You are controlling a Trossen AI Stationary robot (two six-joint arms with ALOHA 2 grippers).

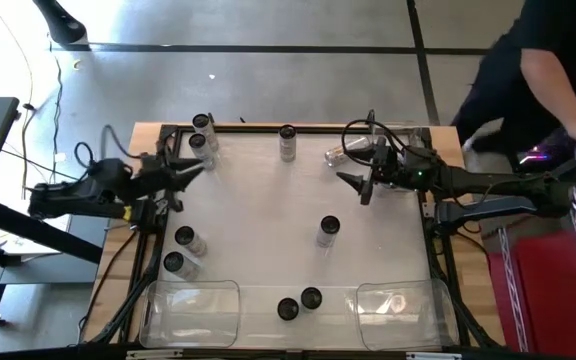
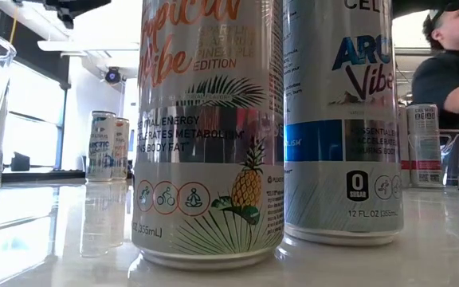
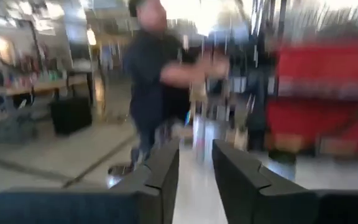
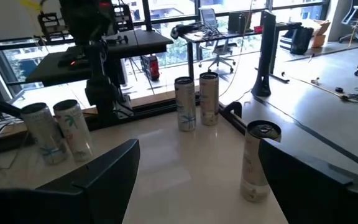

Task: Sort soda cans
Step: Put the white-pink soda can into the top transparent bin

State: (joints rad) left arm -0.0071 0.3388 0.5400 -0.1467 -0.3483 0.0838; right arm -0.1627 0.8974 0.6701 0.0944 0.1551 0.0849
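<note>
Left gripper (image 1: 196, 172), fingers parting slightly, empty, moving well above the silvery-grey dark-topped soda cans (image 1: 203, 135). Right gripper (image 1: 353, 182) hanging open, empty.

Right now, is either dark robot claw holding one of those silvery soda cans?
No. The left gripper and right gripper both hold nothing.

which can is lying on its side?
The can at the table's far edge, just beside the right gripper. It lies flat showing its long silver side; every other can stands upright showing its dark round top.
</note>
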